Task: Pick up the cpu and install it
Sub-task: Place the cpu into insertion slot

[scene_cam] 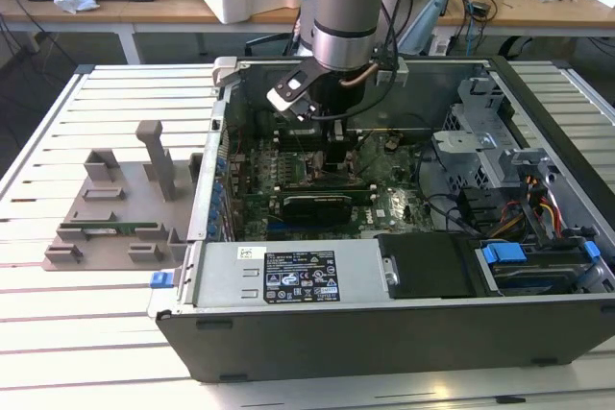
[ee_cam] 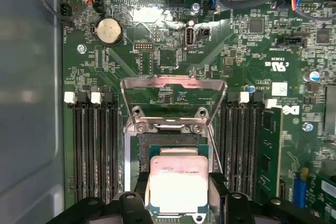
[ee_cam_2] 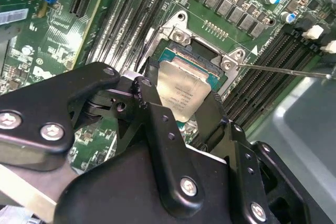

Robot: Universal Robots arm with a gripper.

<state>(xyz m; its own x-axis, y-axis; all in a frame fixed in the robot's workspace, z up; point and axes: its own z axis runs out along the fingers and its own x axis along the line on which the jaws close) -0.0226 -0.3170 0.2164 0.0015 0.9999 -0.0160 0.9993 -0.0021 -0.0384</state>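
While claw (ee_cam: pixel 178 195) clamps cpu (ee_cam: pixel 177 179) at socket (ee_cam: pixel 140 153) | seating hard to tell

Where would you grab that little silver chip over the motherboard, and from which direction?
By its two opposite thin edges, coming straight down from above. The cpu is flat with a broad metal top and lies level over the open socket, so only its sides offer a pinch. The hand does just that, with one finger against each side.
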